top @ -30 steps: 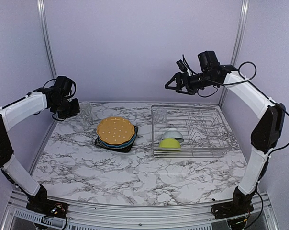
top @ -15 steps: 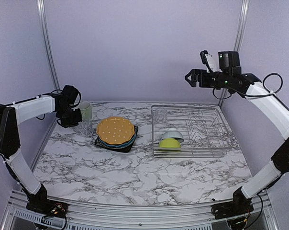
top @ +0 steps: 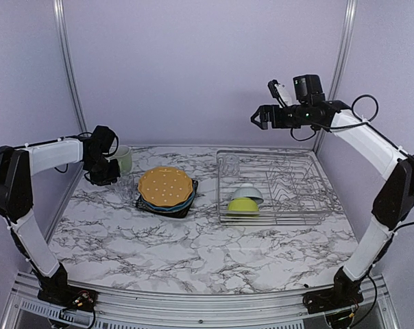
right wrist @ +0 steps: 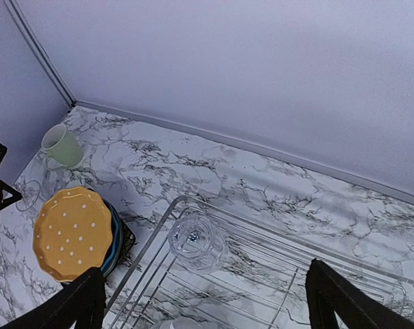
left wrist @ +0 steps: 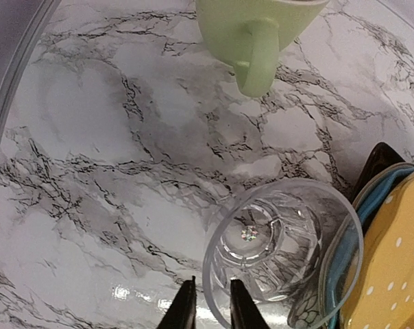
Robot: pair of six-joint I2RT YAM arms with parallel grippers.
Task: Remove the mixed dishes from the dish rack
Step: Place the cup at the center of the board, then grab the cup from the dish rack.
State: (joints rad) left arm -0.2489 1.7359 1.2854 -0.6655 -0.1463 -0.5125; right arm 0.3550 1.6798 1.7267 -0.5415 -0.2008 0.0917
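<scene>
The rectangular silver wire dish rack [top: 272, 221] sat on the right, with a lime green bowl [top: 242, 205] dome-up just in front of a small white bowl [top: 251, 192] and a clear glass [top: 228, 164] in its back-left corner. Left of the rack, the orange dotted plate [top: 165, 186] topped the blue plate [left wrist: 342, 236] and the dark square plate [left wrist: 380, 159]. A second clear glass [left wrist: 282, 250] stood upright just beside that stack, with the pale green mug [top: 124, 160] close behind it.

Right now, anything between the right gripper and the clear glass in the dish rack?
Nothing visible. The right gripper hangs open above the dish rack; the clear glass stands in its far left corner. The lime green bowl and small white bowl sit apart, nearer.
</scene>
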